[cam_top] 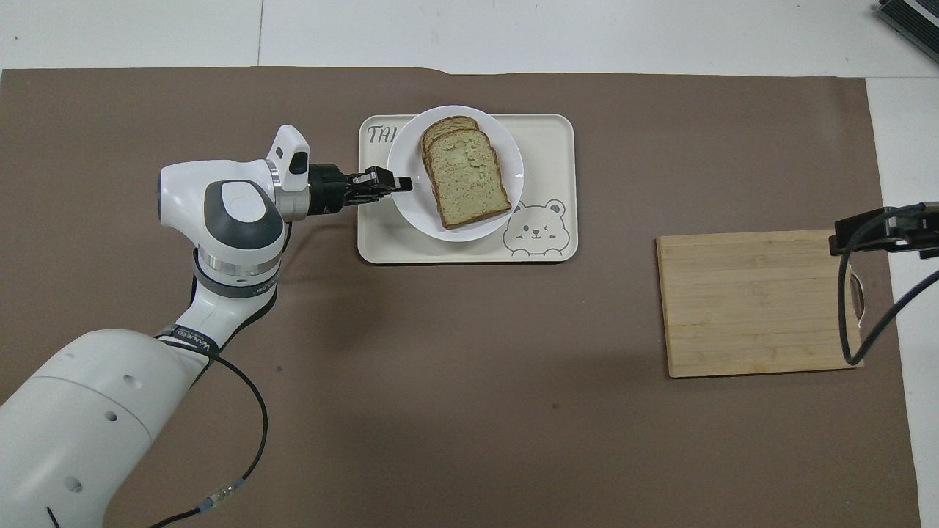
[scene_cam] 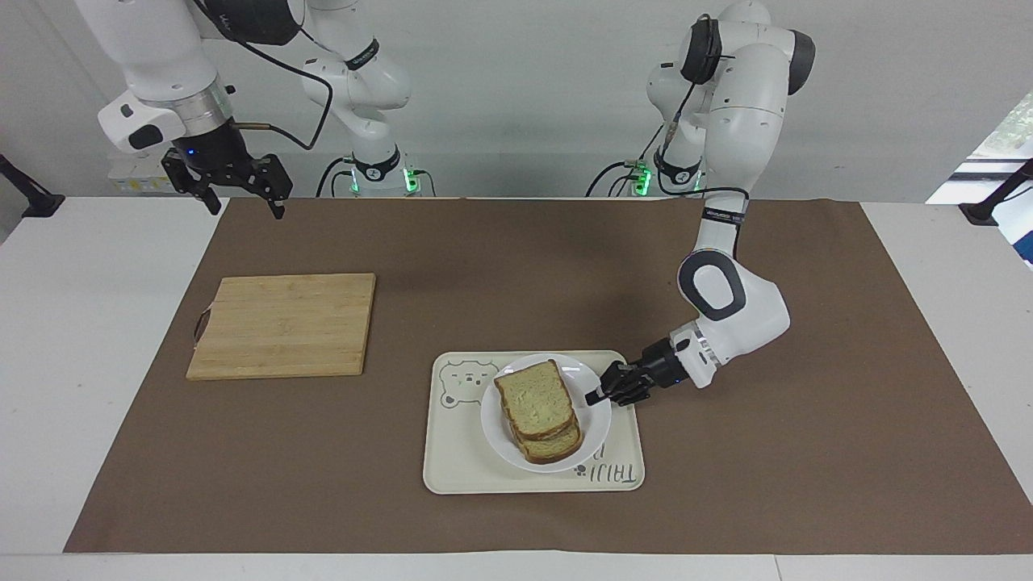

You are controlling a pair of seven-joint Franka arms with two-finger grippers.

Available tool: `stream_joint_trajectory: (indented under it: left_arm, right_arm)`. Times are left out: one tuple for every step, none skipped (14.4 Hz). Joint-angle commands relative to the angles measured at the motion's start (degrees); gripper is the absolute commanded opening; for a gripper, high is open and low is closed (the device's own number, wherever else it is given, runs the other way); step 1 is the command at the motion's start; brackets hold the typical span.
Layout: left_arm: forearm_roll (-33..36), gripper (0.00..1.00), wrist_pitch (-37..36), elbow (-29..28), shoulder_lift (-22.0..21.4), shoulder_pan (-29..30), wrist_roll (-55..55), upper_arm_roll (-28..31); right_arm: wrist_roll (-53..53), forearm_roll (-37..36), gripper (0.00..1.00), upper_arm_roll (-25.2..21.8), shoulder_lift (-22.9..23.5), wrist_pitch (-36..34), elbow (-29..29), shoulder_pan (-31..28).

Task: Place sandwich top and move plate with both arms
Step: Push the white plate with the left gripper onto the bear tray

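My table (scene_cam: 952, 323) is white, with a brown mat (scene_cam: 500, 258) spread over most of it. On the mat I have a wooden board (scene_cam: 282, 324) toward my right arm's end and a cream tray (scene_cam: 460, 468) near the middle, farther from me than the board.
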Motion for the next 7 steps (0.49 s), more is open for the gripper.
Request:
stream_joint_trajectory:
  left_arm:
    - [0.72,0.0,2.18,-0.09,-0.09,-1.63,-1.62,-0.27]
    - [0.81,0.0,2.44,-0.61,-0.35,-2.07,-2.06,-0.19]
    - [0.81,0.0,2.36,-1.66,-0.61,-2.34,-2.06,-0.1]
    - [2.02,0.01,2.18,-2.54,-0.87,-2.34,-1.97,-0.01]
    - [3.34,0.11,1.74,-2.55,-0.88,-2.17,-2.06,-0.01]
    - [3.88,0.16,1.65,-2.46,-0.88,-2.08,-2.15,-0.01]
    - [4.14,0.2,1.65,-2.38,-0.88,-2.16,-2.06,0.08]
  right_arm:
    - [0.59,-0.68,1.0,0.4,-0.04,-0.11,-0.02,-0.12]
    - [0.59,-0.68,1.0,0.4,-0.04,-0.11,-0.02,-0.12]
    - [0.59,-0.68,1.0,0.4,-0.04,-0.11,-0.02,-0.12]
    - [0.59,-0.68,1.0,0.4,-0.04,-0.11,-0.02,-0.12]
    - [0.59,-0.68,1.0,0.4,-0.04,-0.11,-0.02,-0.12]
    - [0.59,-0.68,1.0,0.4,-0.04,-0.11,-0.02,-0.12]
    - [0.59,-0.68,1.0,0.4,-0.04,-0.11,-0.02,-0.21]
